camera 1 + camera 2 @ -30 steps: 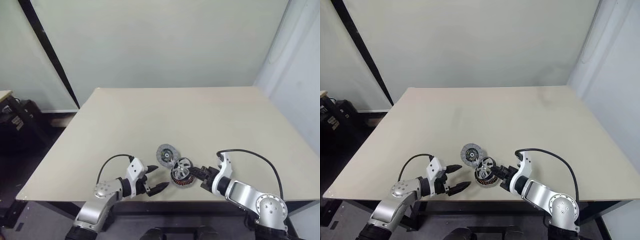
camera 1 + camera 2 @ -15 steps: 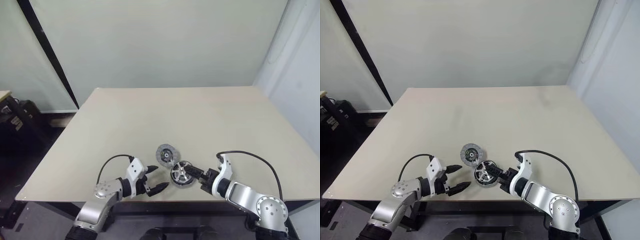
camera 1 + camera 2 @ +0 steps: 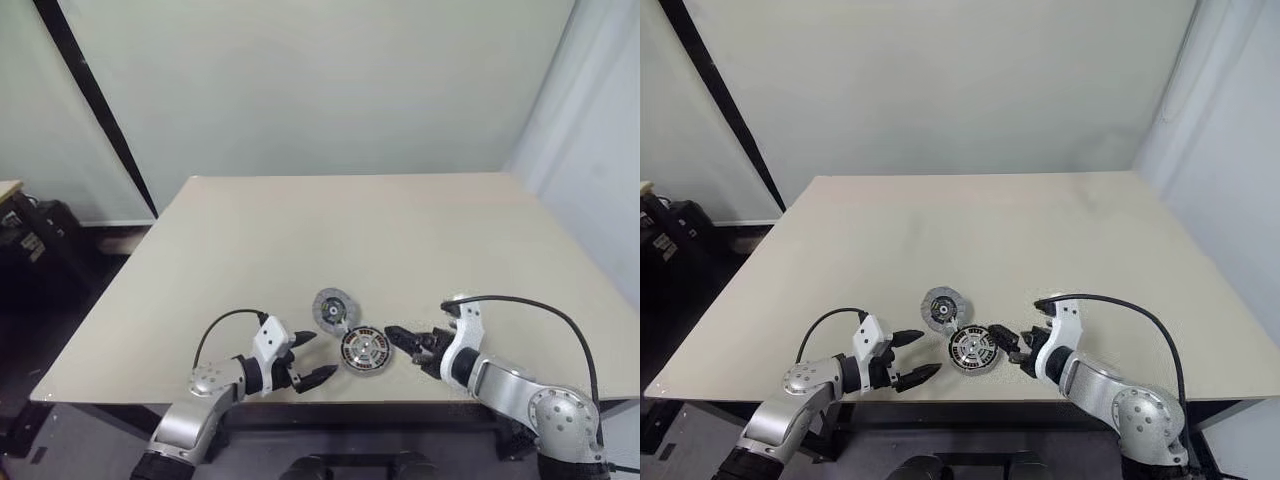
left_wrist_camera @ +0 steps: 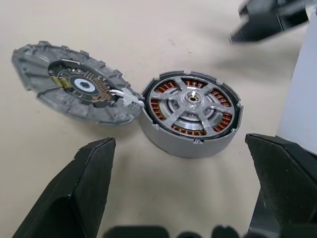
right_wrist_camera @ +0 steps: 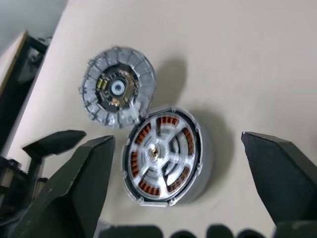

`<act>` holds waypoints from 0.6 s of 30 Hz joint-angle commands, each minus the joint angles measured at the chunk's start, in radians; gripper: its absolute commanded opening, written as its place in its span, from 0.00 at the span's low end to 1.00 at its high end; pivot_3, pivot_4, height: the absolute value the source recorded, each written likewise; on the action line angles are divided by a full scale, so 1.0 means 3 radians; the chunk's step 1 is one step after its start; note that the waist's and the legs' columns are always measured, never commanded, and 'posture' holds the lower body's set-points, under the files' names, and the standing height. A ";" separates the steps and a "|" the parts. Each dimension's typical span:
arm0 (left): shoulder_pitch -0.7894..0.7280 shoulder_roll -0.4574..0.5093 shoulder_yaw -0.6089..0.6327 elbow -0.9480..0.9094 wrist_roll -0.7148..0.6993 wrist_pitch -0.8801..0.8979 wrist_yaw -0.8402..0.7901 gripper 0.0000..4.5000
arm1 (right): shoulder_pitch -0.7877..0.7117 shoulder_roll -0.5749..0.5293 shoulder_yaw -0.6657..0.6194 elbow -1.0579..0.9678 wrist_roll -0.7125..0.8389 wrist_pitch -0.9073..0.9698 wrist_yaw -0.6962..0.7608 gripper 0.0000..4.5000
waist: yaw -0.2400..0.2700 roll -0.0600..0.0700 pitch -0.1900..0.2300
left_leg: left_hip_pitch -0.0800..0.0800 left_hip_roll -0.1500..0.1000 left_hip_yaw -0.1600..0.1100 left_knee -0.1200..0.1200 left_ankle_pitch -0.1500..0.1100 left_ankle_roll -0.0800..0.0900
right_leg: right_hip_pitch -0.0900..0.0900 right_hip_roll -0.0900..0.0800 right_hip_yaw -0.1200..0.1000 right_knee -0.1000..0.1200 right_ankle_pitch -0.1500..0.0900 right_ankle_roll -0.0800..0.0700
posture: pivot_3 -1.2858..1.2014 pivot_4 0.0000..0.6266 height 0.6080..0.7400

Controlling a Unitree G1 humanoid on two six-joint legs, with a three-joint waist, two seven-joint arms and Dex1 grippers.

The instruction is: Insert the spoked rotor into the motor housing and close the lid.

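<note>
Rotor and housing sit together near the front edge of your table (image 3: 300,230): the spoked rotor (image 4: 192,103) lies flat inside the motor housing (image 4: 163,144), its silver spokes level with the rim and the copper coils showing between them. The lid (image 4: 74,94) rests on the table just beside the housing, on the far-left side in your head view, its edge touching the housing's rim where short white wires (image 4: 121,94) run between the two. It is not on the housing; its inner face with the dark centre hub looks upward.

Your left gripper (image 3: 305,357) hangs just left of the housing with its fingers spread wide, holding nothing, and a clear gap separates it from the parts. Your right gripper (image 3: 413,349) is just right of the housing, fingers also spread apart and empty, its tips close to the rim but not touching it.
</note>
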 commanded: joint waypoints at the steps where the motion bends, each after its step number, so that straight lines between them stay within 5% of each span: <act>1: -0.0059 -0.0015 0.0040 -0.0015 -0.0004 -0.0053 -0.0017 1.00 | -0.0186 -0.0502 0.0814 -0.0146 -0.1066 -0.0548 0.0351 0.74 | 0.0002 -0.0002 0.0000 | 0.0000 -0.0002 0.0002 0.0001 0.0000 0.0000 | -0.0003 -0.0002 0.0000 -0.0001 0.0000 0.0000 | 0.52 0.00 1.00; 10: -0.0062 -0.0003 0.0064 -0.0032 -0.0005 -0.0047 -0.0009 1.00 | -0.0271 -0.0100 0.1241 0.0685 -0.1913 -0.1429 0.0724 0.05 | 0.0012 -0.0015 -0.0001 | 0.0000 -0.0003 -0.0004 0.0002 0.0000 0.0000 | 0.0003 0.0000 -0.0003 -0.0002 0.0001 0.0001 | 0.52 0.00 1.00; 18: -0.0030 0.0014 0.0091 -0.0083 -0.0013 -0.0041 0.0014 1.00 | -0.0148 0.0052 0.1392 0.1279 -0.2334 -0.1579 0.1003 0.01 | 0.0019 -0.0019 -0.0003 | 0.0027 -0.0002 -0.0009 0.0003 -0.0001 -0.0001 | 0.0036 0.0001 -0.0005 -0.0001 0.0000 0.0000 | 0.52 0.00 1.00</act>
